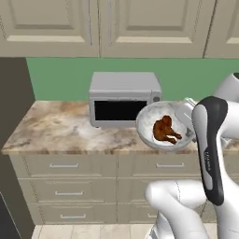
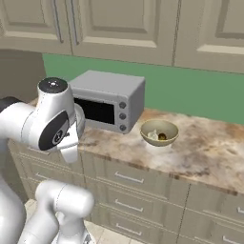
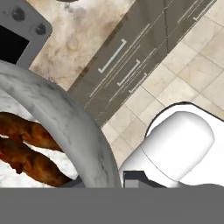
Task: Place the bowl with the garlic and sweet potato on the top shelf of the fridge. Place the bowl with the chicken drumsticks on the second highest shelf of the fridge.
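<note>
Tool: clenched on the rim of the round white glossy bowl (image 1: 164, 126), centre right of the left base view.
Cargo: reddish-brown chicken drumsticks (image 1: 165, 130) inside.
Risk: tilted bowl may spill them over the marbled bench (image 1: 60, 126).
Waiting: tan-yellow bowl (image 2: 159, 132), mid-frame beside the grey microwave (image 2: 108, 100).

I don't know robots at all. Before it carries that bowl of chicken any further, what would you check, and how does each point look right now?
1. White bowl held off the counter: ok.
2. Gripper shut on the bowl's rim: ok, though the fingers are hidden.
3. Chicken drumsticks inside the bowl: ok.
4. Bowl level: not ok, it tilts towards the camera in the left base view.
5. Tan bowl safe on the counter beside the microwave: ok.
6. Fridge open and shelf free: cannot tell.
</note>
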Available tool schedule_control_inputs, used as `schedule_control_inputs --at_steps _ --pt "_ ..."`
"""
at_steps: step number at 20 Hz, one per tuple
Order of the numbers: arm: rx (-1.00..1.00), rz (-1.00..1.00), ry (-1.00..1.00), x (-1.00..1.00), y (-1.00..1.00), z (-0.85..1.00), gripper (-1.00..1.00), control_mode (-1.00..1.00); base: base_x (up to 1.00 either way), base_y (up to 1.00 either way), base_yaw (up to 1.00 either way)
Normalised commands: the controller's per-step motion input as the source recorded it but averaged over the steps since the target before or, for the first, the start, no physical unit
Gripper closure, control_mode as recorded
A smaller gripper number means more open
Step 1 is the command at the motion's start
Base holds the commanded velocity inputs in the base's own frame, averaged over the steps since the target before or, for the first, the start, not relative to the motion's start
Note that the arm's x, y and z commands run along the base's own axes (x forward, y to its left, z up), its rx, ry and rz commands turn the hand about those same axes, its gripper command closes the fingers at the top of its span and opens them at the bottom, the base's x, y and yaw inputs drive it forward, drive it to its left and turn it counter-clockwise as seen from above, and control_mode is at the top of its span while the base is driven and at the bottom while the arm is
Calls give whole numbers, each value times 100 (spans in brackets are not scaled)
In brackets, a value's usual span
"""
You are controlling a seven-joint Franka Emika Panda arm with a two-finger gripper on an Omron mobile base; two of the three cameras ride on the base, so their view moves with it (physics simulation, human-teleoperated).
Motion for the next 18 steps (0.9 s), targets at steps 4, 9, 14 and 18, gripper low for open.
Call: schedule_control_inputs --at_steps 4,9,14,18 --pt "0 0 0 0 0 0 100 100 -29 93 34" --pt "0 0 0 0 0 0 100 100 -57 98 41" --pt "0 0 0 0 0 0 100 100 -83 100 41" --pt "0 0 0 0 0 0 100 100 -92 100 31"
